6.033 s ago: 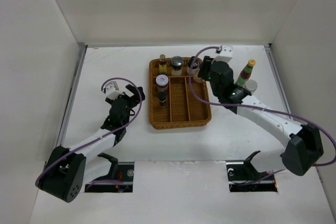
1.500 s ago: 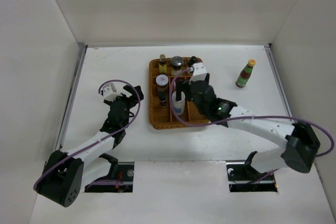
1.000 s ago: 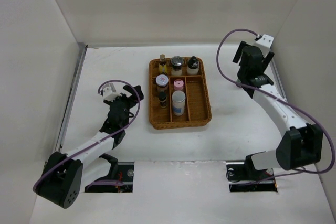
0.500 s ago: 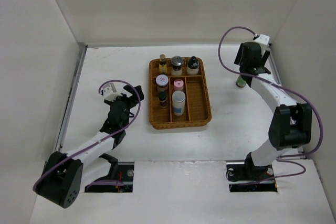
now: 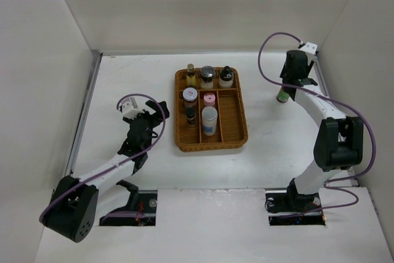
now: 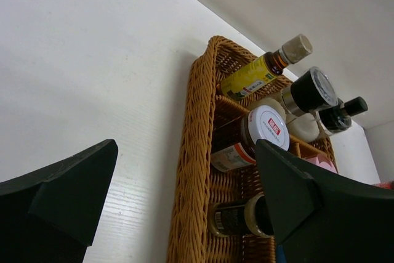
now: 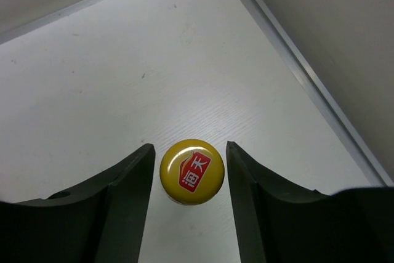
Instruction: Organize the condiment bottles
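I am bringing the right gripper (image 7: 188, 151) from the tray (image 5: 242, 129) to the last sauce bottle (image 7: 191, 173), fingers open around its cap.

1. My right gripper (image 7: 189, 154) straddles the yellow-capped sauce bottle (image 7: 191, 171). There is only a thin sliver of room between the cap and each finger.
2. Ahead of those fingers and off to their left, the table (image 7: 117, 60) lies bare.
3. Off to their right, a metal rail (image 7: 289, 60) and the side wall (image 7: 332, 16) hem me in.
4. My left gripper (image 6: 184, 152) is spread wide with bare table to its left. The wicker tray (image 6: 192, 109) blocks the way ahead, though its bottles (image 6: 265, 129) leave some gaps.
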